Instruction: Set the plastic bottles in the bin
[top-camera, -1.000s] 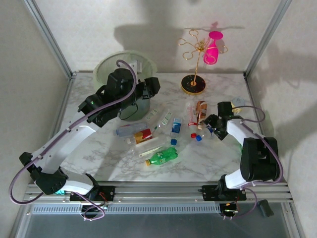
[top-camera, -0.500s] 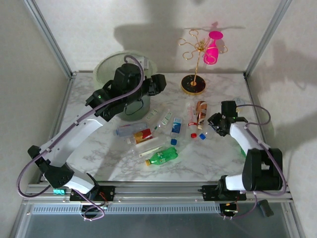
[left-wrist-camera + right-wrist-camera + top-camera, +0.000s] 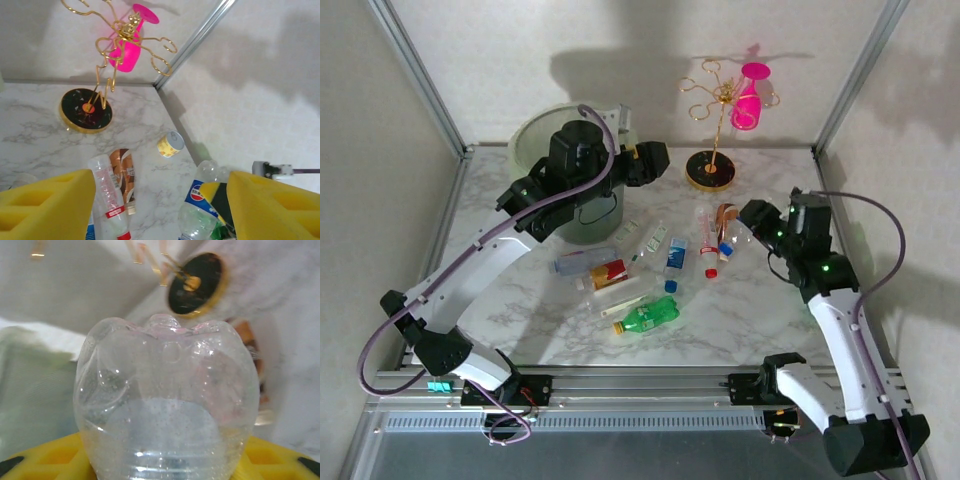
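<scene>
Clamping shut on a clear bottle and lifting it off the table, the right gripper now holds a load for the distant bin; the left gripper has its jaws apart, empty.

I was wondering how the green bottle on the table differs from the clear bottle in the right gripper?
The green bottle is tinted green, while the clear bottle is colourless with a blue label. The green bottle lies on its side on the table, free of either arm, whereas the clear bottle is clamped in the right gripper. Both are small plastic drink bottles not yet in the bin.
</scene>
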{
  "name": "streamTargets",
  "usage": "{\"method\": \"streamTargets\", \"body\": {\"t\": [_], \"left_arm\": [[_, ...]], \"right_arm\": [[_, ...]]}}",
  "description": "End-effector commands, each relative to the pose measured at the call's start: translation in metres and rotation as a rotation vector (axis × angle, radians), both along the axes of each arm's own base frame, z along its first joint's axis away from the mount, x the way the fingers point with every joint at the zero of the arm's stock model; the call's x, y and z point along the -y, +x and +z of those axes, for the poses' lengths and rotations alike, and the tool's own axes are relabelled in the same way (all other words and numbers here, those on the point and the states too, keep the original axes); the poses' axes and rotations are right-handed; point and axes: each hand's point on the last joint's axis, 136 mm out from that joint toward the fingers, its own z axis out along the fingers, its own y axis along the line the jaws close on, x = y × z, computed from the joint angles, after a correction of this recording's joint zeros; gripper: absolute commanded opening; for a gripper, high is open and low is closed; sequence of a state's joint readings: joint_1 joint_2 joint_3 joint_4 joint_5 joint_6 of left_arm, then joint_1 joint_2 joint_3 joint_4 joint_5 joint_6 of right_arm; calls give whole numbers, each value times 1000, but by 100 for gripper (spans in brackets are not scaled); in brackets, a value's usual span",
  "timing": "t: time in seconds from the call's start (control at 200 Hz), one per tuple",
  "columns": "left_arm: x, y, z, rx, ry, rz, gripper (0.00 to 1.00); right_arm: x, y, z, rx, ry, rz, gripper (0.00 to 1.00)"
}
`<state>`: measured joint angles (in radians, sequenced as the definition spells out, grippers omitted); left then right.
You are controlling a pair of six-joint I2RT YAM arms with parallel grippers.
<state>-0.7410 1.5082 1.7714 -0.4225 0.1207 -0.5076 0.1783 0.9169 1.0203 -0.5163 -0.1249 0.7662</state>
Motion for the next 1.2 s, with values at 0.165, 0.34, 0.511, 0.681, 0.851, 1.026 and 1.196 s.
{"method": "streamTargets", "body": {"t": [0.165, 0.34, 0.511, 0.681, 0.851, 1.026, 1.196], "left_arm": [[23, -21, 10, 27, -37, -149, 80], [46, -40, 12, 27, -55, -283, 80], [64, -65, 16, 20, -99, -434, 79], [86, -99, 3, -15, -100, -608, 79], [103, -125, -3, 5, -77, -689, 79], [111, -127, 3, 25, -102, -699, 82], [123, -132, 5, 10, -136, -757, 82]], "right_arm": [[-42, -28, 111, 277, 43, 290, 50], [-53, -44, 154, 390, 73, 375, 50], [-60, -53, 175, 452, 96, 435, 51], [-71, -56, 179, 458, 150, 503, 51], [-76, -56, 184, 470, 177, 533, 51], [-78, -52, 181, 466, 201, 540, 51], [-82, -53, 183, 472, 243, 560, 52]]}}
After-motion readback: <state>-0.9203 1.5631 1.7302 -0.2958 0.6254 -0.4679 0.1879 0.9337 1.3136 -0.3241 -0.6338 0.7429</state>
